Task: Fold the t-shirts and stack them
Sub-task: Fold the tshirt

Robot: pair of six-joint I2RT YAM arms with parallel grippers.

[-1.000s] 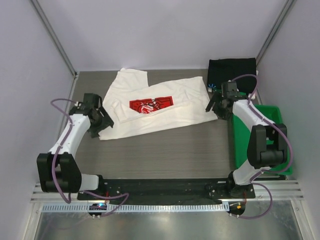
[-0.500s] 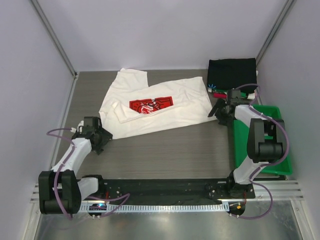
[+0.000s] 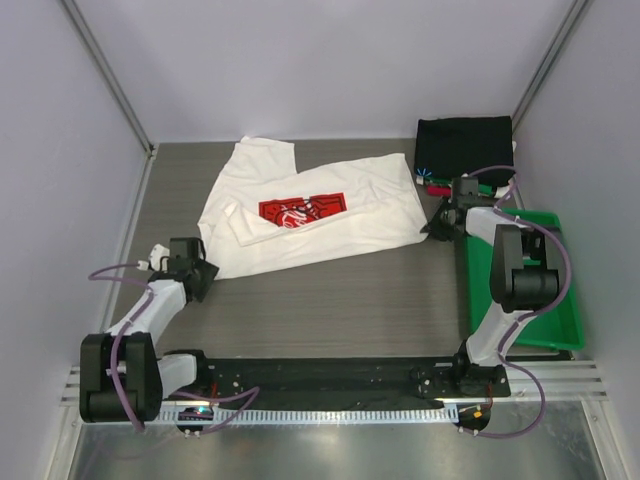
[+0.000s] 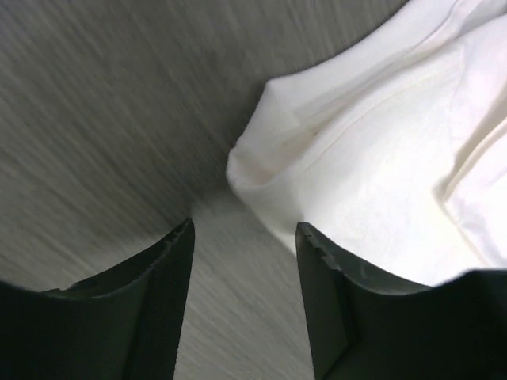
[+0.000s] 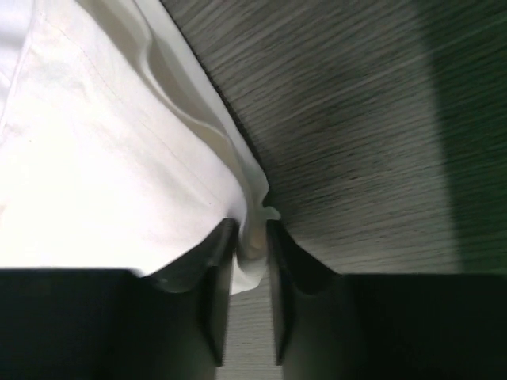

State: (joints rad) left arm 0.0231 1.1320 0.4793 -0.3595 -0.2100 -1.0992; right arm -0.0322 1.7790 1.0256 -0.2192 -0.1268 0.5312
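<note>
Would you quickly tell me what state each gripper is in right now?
Left gripper: open, white t-shirt corner just ahead, not gripped.
Right gripper: shut on the white t-shirt's edge.

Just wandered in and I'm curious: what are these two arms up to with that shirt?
They're folding laundry. The right hand pinches one near corner of the white tee lying on the table. The left hand hovers open at the other near corner, not yet gripping. A folded black tee sits far right.
</note>
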